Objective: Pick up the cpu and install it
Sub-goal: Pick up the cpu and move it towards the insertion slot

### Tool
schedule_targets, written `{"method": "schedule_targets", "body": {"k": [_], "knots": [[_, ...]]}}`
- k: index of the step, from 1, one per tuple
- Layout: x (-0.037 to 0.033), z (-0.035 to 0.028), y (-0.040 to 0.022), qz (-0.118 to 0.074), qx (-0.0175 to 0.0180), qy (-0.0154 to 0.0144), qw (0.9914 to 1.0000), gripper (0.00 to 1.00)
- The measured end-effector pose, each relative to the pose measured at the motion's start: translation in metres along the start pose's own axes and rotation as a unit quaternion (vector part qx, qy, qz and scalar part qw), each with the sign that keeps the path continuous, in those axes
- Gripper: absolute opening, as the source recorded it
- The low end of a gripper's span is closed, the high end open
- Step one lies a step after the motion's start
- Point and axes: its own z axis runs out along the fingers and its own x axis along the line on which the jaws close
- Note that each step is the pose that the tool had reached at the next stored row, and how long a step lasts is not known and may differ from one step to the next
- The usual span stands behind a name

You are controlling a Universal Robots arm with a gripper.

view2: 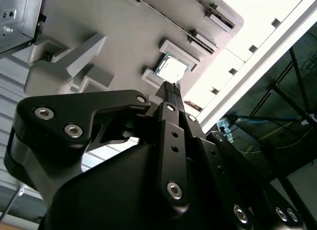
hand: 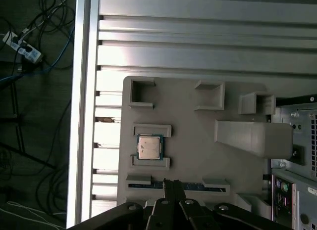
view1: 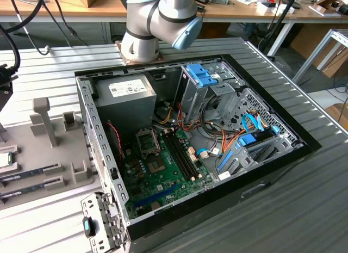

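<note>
— Grey plastic tray [hand: 198,136], that's where your cpu [hand: 150,147] is sitting: flat, silvery top up, tucked between two little raised ledges. Same on your end?

— Yep. In the second wrist view your cpu [view2: 172,69] catches the light in that same nest. In the exterior view the cpu [view1: 4,159] is just a sliver at the exterior view's left edge, on the tray [view1: 60,155] and well apart from the open computer case [view1: 261,155].

— And what's your gripper [hand: 173,182] doing?

— Jaws are pressed together, nothing pinched between them. In the first wrist view the tips sit just beside the cpu's nest, over the slot with a memory stick [hand: 190,184] in it, and they're not touching the chip. In the second wrist view your gripper [view2: 170,85] points right at the chip's near edge.

— Anything in the case worth noting?

— The green motherboard [view1: 157,174] lies flat in the bottom and the grey power-supply box [view1: 128,95] fills the corner nearest your arm's base [view1: 144,41]. Tray and case both rest on the ribbed aluminium table [view1: 304,209], tray just beside the case.
</note>
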Motion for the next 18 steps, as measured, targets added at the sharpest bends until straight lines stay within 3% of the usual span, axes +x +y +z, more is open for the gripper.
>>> {"method": "schedule_targets", "body": {"k": [4, 11, 16, 18], "knots": [[0.0000, 0.0023, 0.0000, 0.024, 0.0005, -0.0005, 0.99970, 0.11], [0.0000, 0.0039, 0.0006, 0.031, 0.0006, -0.0007, 0.99953, 0.11], [-0.0002, 0.0046, 0.0074, 0.031, 0.0006, -0.0007, 0.99953, 0.11], [-0.0004, 0.0053, 0.0143, 0.031, 0.0006, -0.0006, 0.99953, 0.11]]}}
